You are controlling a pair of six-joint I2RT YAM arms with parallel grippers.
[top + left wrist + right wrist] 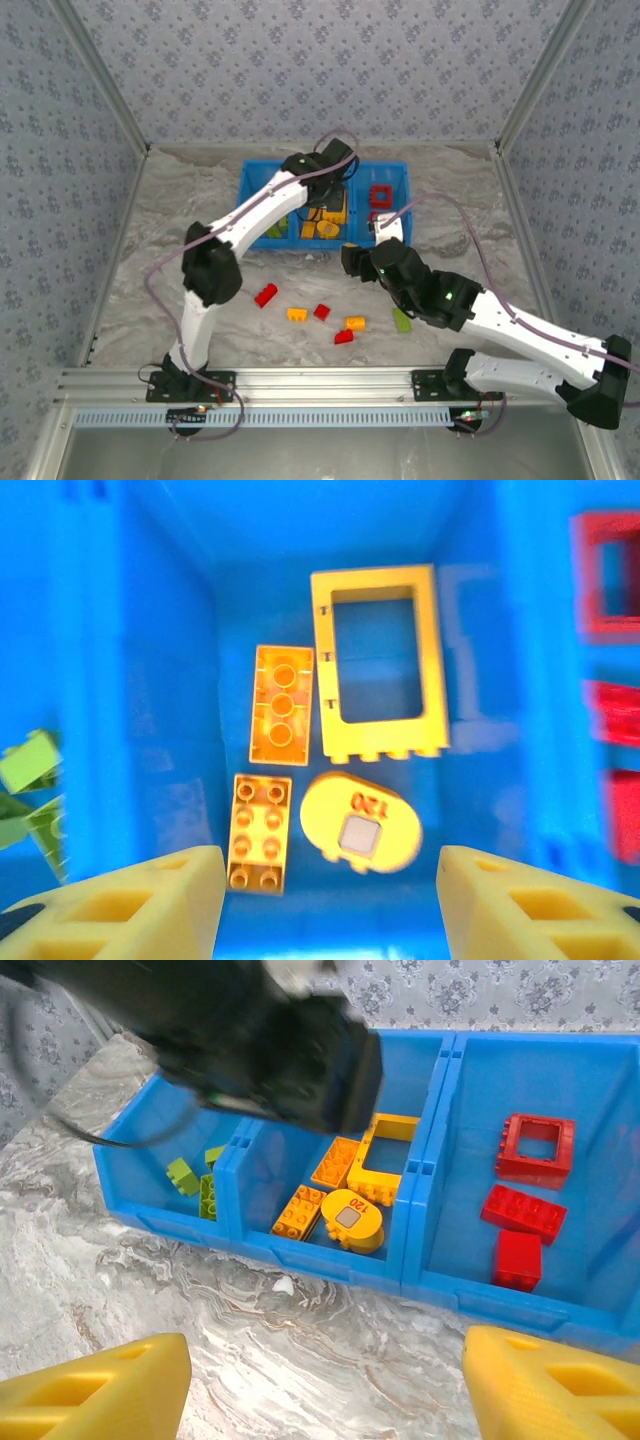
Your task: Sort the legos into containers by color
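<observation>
Left wrist view: red bricks (612, 710) blurred, cut by the right edge; green bricks (28, 770) cut by the left. Right wrist view: left arm (270, 1050) hides the far-left corner of the bin (520, 1070).

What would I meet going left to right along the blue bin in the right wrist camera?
Inside the blue bin: lime green bricks in the left compartment → yellow-orange bricks in the middle one → red bricks in the right one.
</observation>
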